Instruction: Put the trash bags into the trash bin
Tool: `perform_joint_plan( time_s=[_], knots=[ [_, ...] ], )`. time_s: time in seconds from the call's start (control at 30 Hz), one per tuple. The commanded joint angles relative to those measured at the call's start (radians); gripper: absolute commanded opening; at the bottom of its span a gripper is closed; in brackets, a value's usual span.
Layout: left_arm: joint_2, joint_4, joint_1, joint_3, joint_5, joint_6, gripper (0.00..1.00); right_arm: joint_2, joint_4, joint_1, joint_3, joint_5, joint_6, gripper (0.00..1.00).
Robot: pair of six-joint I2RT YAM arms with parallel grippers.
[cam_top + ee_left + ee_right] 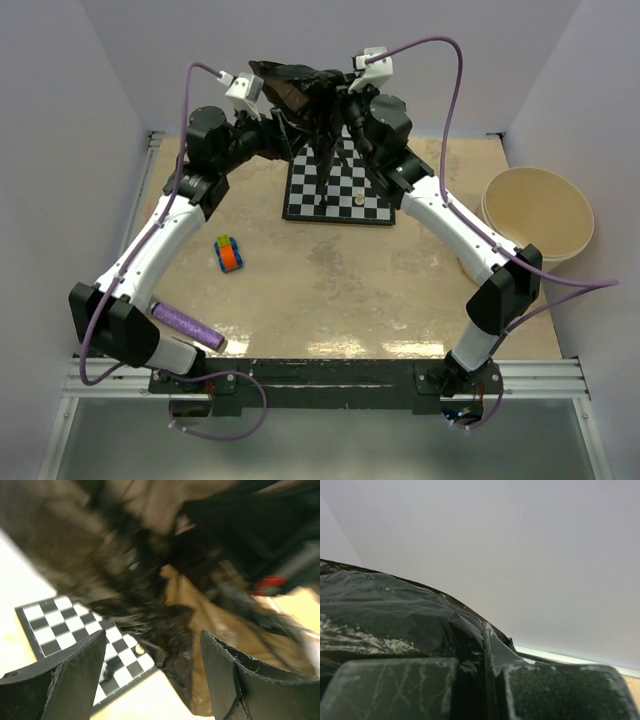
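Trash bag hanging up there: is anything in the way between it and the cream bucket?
Nothing visible blocks it. The trash bag, pinched in the right gripper, hangs above the chessboard; the trash bin stands at the table's right edge, mouth open. Only the right arm's own links lie between.

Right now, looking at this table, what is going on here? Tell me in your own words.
Both arms are raised over the chessboard. The right gripper is shut on a black trash bag and holds it in the air. The left gripper is open next to the bag, gripping nothing. The trash bin stands at the table's right edge, with no bag visible inside. A purple roll and a toy car lie near the left arm.
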Motion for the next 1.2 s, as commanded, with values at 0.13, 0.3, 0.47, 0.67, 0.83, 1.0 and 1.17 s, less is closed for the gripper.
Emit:
perform_joint_plan(
  time_s=[0.13, 0.3, 0.47, 0.67, 0.83, 1.0, 1.17],
  knots=[
    [0.09, 0.058, 0.002, 0.107, -0.058, -0.178, 0.82, -0.059, 0.071, 0.003, -0.058, 0.072, -0.013, 0.0],
    [0.101, 0.027, -0.001, 0.14, -0.018, -0.208, 0.81, -0.062, 0.095, 0.006, -0.085, 0.1, -0.037, 0.0],
    [0.122, -0.08, -0.001, 0.165, -0.092, -0.215, 0.75, -0.059, 0.098, 0.007, -0.087, 0.105, -0.037, 0.0],
    [0.214, -0.091, -0.011, 0.205, -0.129, -0.249, 0.73, -0.056, 0.108, 0.02, -0.093, 0.105, -0.049, 0.0],
    [0.27, -0.146, -0.019, 0.268, -0.171, -0.258, 0.66, -0.057, 0.127, 0.024, -0.113, 0.132, -0.073, 0.0],
    [0.239, -0.195, -0.008, 0.236, -0.15, -0.257, 0.46, -0.051, 0.181, 0.024, -0.127, 0.184, -0.142, 0.0],
    [0.199, -0.206, 0.016, 0.187, -0.15, -0.252, 0.25, -0.036, 0.193, 0.024, -0.119, 0.194, -0.158, 0.0]
  ],
)
